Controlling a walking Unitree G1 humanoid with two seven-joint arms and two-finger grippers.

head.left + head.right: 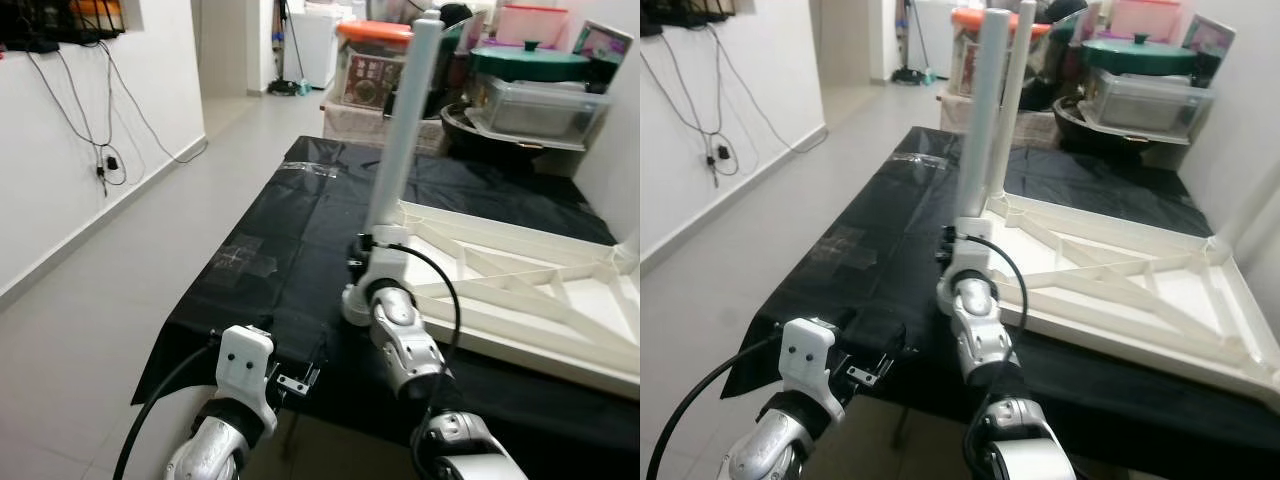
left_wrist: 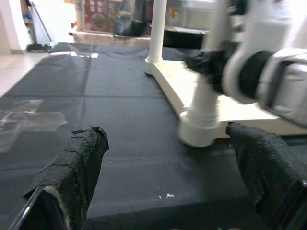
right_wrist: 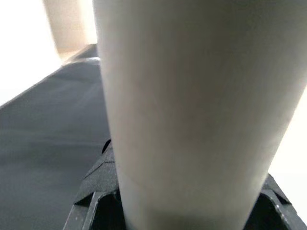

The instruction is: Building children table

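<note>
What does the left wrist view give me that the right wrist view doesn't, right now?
Left wrist view: the left gripper open over the black cloth, the near table leg standing in its corner socket, a second leg behind it, and the right arm at the near leg. Right wrist view: the right gripper's black fingers on either side of that leg, close up. Both show the white leg and the black cloth.

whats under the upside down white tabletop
A black sheet lies under the tabletop and spreads past its edges. Whatever the sheet covers is hidden.
</note>
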